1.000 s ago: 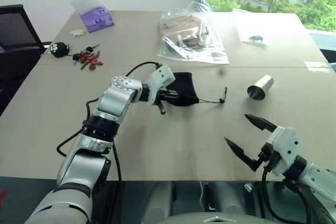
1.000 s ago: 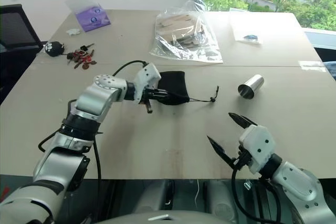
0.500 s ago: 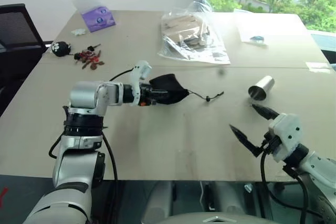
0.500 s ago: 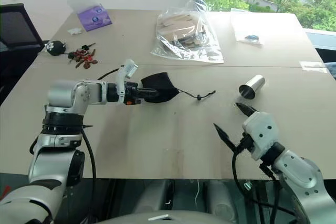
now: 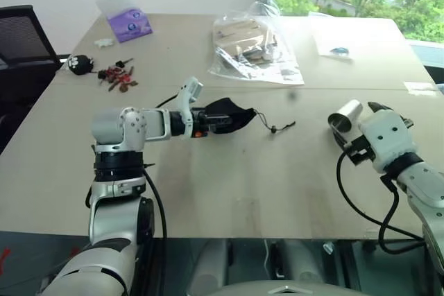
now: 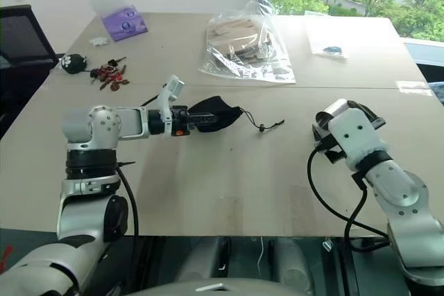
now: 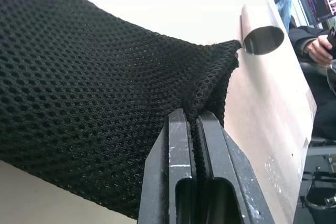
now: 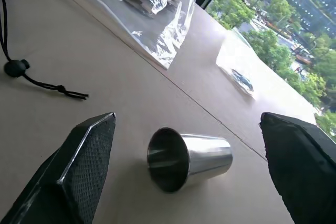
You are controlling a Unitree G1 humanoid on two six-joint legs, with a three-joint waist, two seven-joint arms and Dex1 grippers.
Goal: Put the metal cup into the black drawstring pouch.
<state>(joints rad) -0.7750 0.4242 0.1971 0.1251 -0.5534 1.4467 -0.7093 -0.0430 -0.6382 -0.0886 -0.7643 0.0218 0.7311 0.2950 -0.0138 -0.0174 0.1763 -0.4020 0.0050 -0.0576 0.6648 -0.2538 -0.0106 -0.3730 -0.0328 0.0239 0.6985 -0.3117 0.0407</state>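
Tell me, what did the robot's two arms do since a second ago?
The right gripper moved forward to the metal cup, jaws wide open on either side of it. The left gripper rolled its wrist, lifting and twisting the black drawstring pouch. It stays shut on the pouch; the cup still lies on its side on the table.

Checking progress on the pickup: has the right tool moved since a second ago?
Yes. The right tool has moved up the table to the cup, which lies where it was; its open fingers now flank the cup.
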